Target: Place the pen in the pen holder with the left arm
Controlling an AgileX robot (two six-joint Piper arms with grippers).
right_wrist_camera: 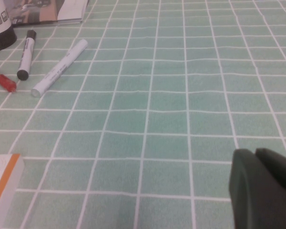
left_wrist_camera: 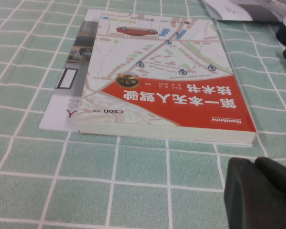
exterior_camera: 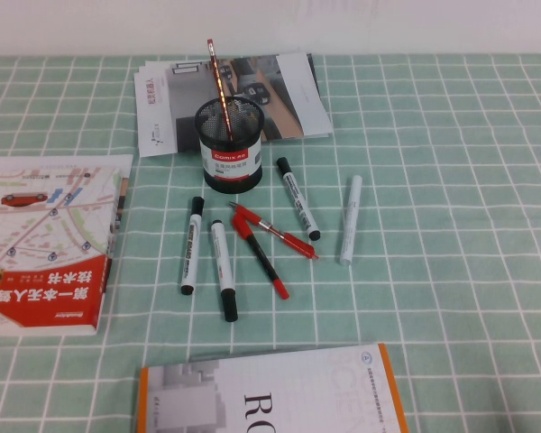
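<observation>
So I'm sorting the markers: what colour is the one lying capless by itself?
All white marker; clearest in the high view.

A desk-like setup, office or study: a tabletop (exterior_camera: 451, 135) under green checked cloth carries a mesh pen holder (exterior_camera: 230, 144), loose markers (exterior_camera: 192, 244), a red-and-white book (exterior_camera: 45, 244) and printed brochures (exterior_camera: 279, 90).
</observation>
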